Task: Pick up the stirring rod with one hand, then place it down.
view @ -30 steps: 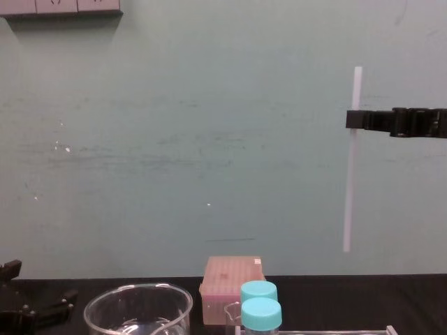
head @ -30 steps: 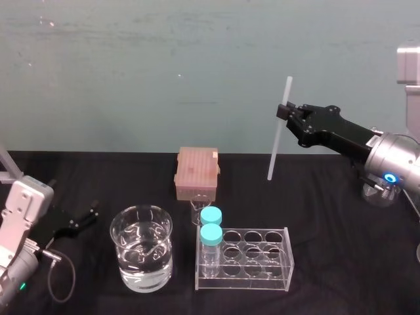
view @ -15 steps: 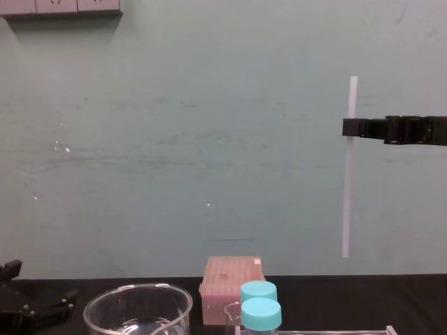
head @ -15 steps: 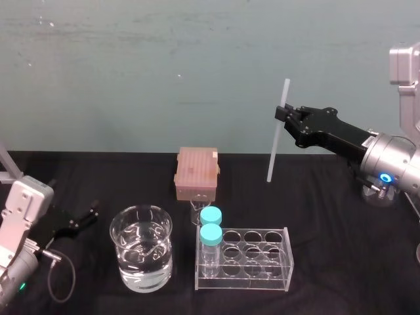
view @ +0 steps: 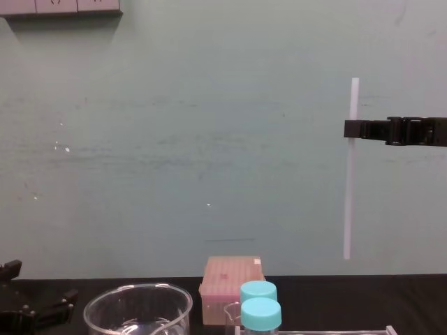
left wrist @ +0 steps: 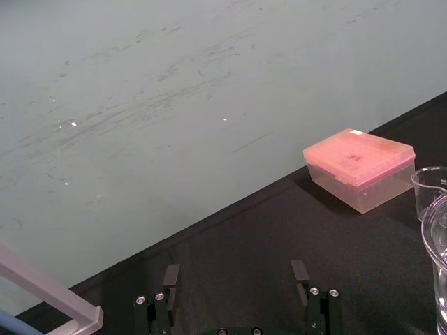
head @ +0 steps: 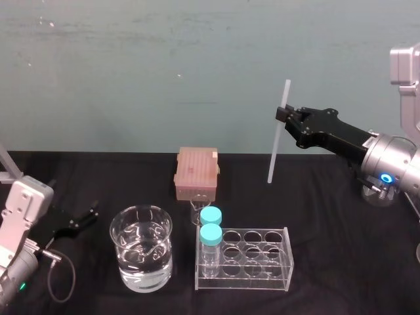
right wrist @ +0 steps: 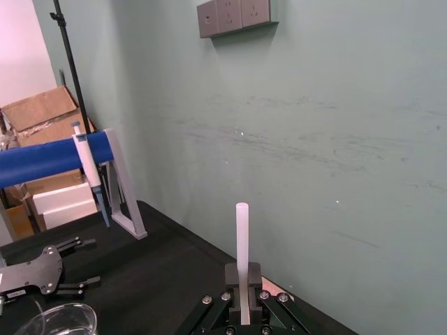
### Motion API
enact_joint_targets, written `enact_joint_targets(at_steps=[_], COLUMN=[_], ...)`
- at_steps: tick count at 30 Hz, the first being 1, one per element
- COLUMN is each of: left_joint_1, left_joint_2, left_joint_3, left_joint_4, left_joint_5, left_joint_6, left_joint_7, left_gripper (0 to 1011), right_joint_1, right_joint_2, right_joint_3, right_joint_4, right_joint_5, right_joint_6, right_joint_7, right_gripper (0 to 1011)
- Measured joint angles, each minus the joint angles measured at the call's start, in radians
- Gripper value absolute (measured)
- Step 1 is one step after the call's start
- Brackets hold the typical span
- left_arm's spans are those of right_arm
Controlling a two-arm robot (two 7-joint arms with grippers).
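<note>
Right pincer pinches the stirring rod near its top, upright and clear of the surface (ready to lower); left pincer rests parked, wide.

Glass beaker beside tube rack, pink box behind

The stirring rod is smooth, milky translucent plastic, matt. The right gripper is matt black. The rack is clear glossy acrylic; bottles in its left end have smooth turquoise plastic caps. Left of the rack the beaker is glossy clear glass; behind it the box is frosted pink plastic. Under the rack lies matt black cloth.
</note>
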Motion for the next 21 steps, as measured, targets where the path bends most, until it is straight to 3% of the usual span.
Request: enact_joint_targets(at_steps=[21], left_joint_1=[0.000], left_joint_2=[0.000], left_joint_3=[0.000], left_joint_4=[0.000], left_joint_5=[0.000], left_joint_6=[0.000], left_joint_7=[0.000], left_gripper=[1005], right_joint_1=[0.000], right_joint_2=[0.001], right_joint_3=[-0.002], right_joint_4=[-0.001], right_joint_5=[0.000], right_joint_6=[-0.004], right_joint_7=[0.000], right_gripper=[61])
